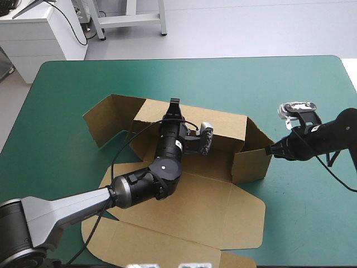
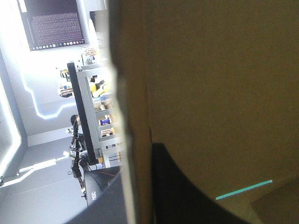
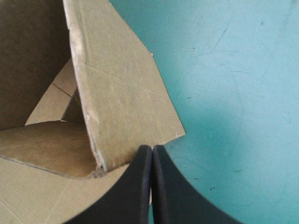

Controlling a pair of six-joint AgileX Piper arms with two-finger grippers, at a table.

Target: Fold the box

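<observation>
Left gripper (image 1: 174,106): we're pinching the box (image 1: 212,215) by its far wall (image 1: 226,125), keeping it upright.
Right gripper (image 3: 152,156): fingers pressed together, bracing the side flap (image 3: 121,98).

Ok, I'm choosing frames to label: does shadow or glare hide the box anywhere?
High view: even light, the box clear. Left wrist view: the box fills most of it, dim against bright light beyond. Right wrist view: the box's inside is shaded, and a soft shadow lies on the teal-green cover beside the flap.
</observation>
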